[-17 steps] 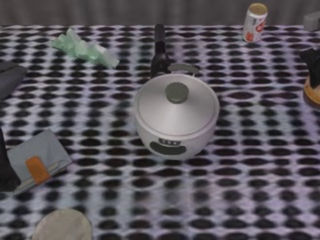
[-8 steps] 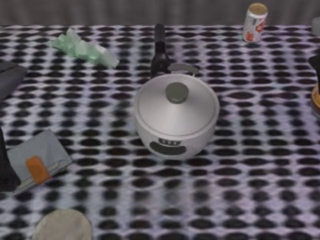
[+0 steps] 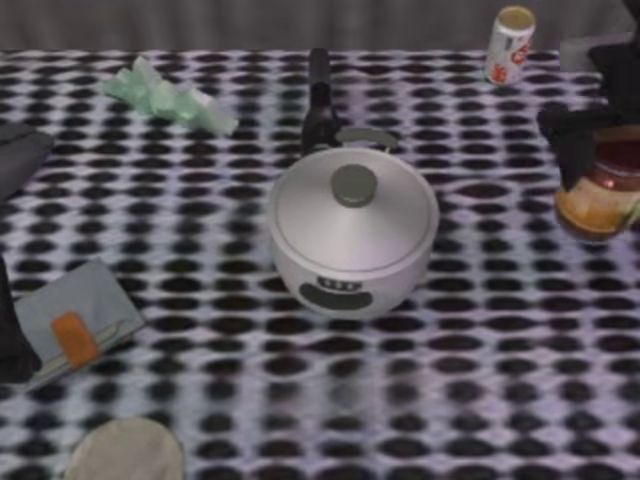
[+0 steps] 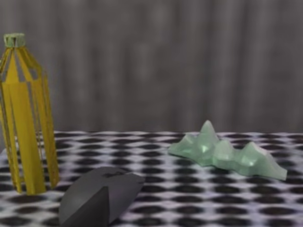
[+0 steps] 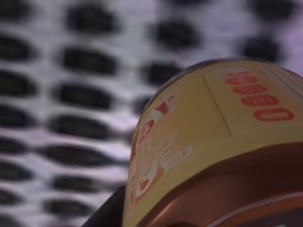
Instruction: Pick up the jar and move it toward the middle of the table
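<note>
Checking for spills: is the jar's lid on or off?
On. The dark red-brown lid caps the small amber-filled glass jar held by the right gripper.

A pot (image 3: pixel 353 231) is placed mid-surface (image 3: pixel 480 400); the jar (image 3: pixel 598 195) is found far right, a can (image 3: pixel 510 45) behind it.

one jar (image 3: pixel 598 200), one pot (image 3: pixel 352 232), one can (image 3: pixel 510 46)

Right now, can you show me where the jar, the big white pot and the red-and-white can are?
jar (image 3: pixel 597 198): top view, on its amber glass side.
white pot (image 3: pixel 352 215): top view, on its lid.
can (image 3: pixel 508 52): top view, on its printed side.
</note>
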`<state>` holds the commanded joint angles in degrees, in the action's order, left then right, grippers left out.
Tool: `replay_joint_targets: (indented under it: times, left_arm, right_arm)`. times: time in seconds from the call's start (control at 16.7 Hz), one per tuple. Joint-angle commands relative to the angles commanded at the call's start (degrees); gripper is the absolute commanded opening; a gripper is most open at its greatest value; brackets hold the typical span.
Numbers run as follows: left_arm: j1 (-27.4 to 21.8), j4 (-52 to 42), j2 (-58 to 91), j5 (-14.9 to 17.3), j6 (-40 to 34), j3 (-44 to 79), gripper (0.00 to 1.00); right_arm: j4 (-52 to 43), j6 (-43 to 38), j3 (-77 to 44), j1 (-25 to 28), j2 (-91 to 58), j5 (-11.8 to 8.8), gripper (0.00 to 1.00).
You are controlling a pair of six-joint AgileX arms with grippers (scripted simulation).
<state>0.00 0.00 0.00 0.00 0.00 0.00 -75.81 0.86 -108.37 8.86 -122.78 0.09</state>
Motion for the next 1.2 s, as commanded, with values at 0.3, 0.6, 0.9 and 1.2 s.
replay_joint_targets:
  times: [0.3, 0.6, 0.9, 1.2]
  left_arm:
    - [0.00, 0.00, 0.00, 0.00, 0.00, 0.00, 1.00]
    - [0.00, 0.00, 0.00, 0.00, 0.00, 0.00, 1.00]
    - [0.00, 0.00, 0.00, 0.00, 0.00, 0.00, 1.00]
    - [0.00, 0.00, 0.00, 0.00, 0.00, 0.00, 1.00]
  right_arm:
    - [2.27, -14.81, -1.66, 5.71, -3.86, 0.07, 0.00]
    - [2.78, -17.15, -1.83, 6.89, -4.55, 0.08, 0.00]
    - [6.89, -17.23, 1.68, 6.75, -4.98, 0.03, 0.00]
    - [13.04, -17.31, 6.59, 7.02, -6.38, 0.10, 0.00]
